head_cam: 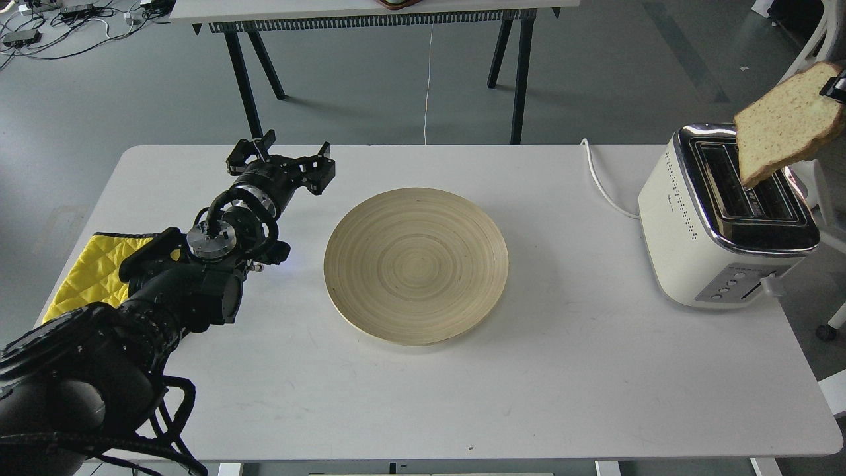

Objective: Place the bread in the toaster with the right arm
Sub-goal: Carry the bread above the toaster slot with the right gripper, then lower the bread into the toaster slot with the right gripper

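bread (786, 122) hangs tilted over toaster (727, 218), low corner at a slot, likely lined up to drop in. right gripper (837, 86) barely in frame, pinching its top edge. left gripper (281, 162) idle, fingers apart, beside empty plate (416, 264).

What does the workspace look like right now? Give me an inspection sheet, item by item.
Surface: white table, no spills seen.
Job's things: bread held tilted in the air, lower corner over the toaster's slots, not yet inserted.
Clutter: bare bamboo plate at centre; yellow quilted cloth at the left edge under the left arm.
Grippers: left pincer open, holding nothing; right pincer barely in view at the frame edge, on the bread's upper corner.
Cables: white toaster cord runs across the table behind the toaster.
Surroundings: grey floor, second table behind.
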You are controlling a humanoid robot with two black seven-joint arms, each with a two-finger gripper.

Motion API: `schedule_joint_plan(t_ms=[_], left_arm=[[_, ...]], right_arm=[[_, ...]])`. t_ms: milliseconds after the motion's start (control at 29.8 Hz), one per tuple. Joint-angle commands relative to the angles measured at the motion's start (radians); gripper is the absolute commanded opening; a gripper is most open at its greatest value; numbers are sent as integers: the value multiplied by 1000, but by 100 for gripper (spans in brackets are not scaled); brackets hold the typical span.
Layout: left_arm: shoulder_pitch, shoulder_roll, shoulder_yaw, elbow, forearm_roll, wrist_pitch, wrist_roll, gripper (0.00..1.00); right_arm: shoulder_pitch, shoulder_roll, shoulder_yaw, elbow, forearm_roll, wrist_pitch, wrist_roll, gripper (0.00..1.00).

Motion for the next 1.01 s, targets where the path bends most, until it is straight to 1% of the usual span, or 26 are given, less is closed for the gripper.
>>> schedule_joint_plan(t_ms=[0, 972], left_arm=[[0, 0, 0, 0, 1, 0, 0, 100], [0, 0, 0, 0, 1, 0, 0, 100]], right_arm=[[-2, 5, 0, -2, 0, 2, 0, 0], [-86, 36, 8, 0, 1, 5, 0, 0]])
